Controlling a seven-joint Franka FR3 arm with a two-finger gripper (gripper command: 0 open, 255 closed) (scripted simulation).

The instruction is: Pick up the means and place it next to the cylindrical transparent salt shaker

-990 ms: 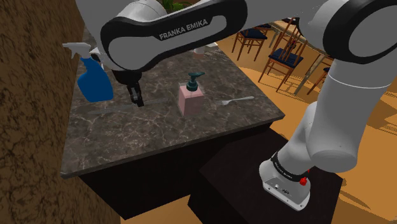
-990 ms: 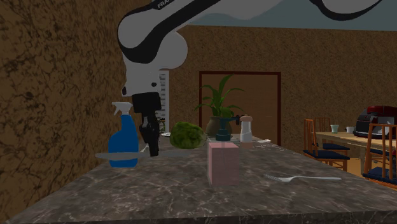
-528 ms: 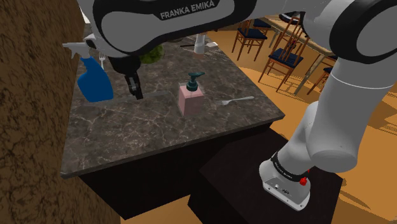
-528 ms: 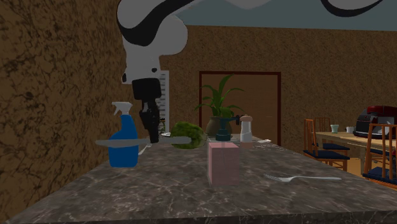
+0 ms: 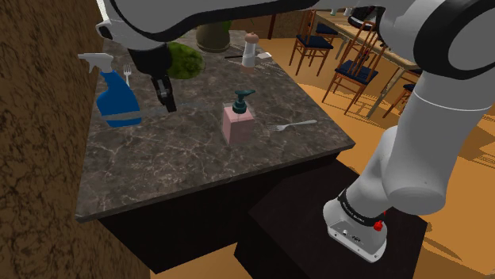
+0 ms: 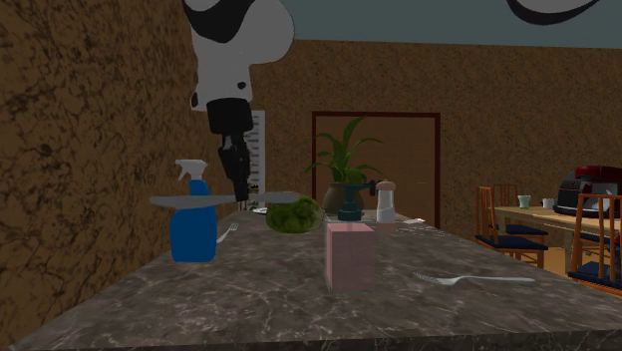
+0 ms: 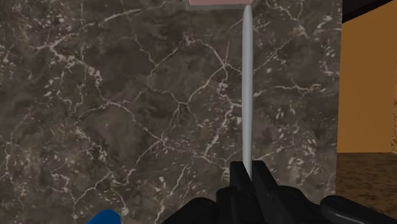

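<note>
— Above the worktop (image 5: 182, 170), toward its edge along the brown wall: grey knife (image 6: 224, 199), lifted clear of the stone and held level.
— Held how?
— Pinched a little off its middle by the black gripper (image 6: 239, 189), pointing straight down, fingers pressed against the thin flat sides. From the wrist, seen edge-on as a narrow grey strip (image 7: 247, 95) running away from the fingertips (image 7: 238, 170) toward the pink soap dispenser (image 7: 216, 3).
— Close to anything?
— Just beside the blue spray bottle (image 5: 117, 99) standing upright by that wall-side edge; crossing in front of it in both outside views. Touching or apart: impossible to tell.
— And the salt shaker?
— Upright near the worktop's far edge (image 5: 251, 51), white with a brown cap, well apart from the knife. Green leafy head (image 5: 184, 59) also toward that far edge, between shaker and bottle, with a potted plant (image 6: 346, 150) behind it at the far corner.
— Anything else on the stone?
— Soap dispenser (image 5: 239, 123) with a teal pump, upright around the middle. Fork (image 5: 292, 124) lying flat near the edge opposite the wall, apart from the dispenser.
— Beyond the worktop?
— Dark stand (image 5: 317, 230) under the white arm, below the near corner; wooden chairs (image 5: 353, 71) with blue seats on the orange floor past the fork's edge.
</note>
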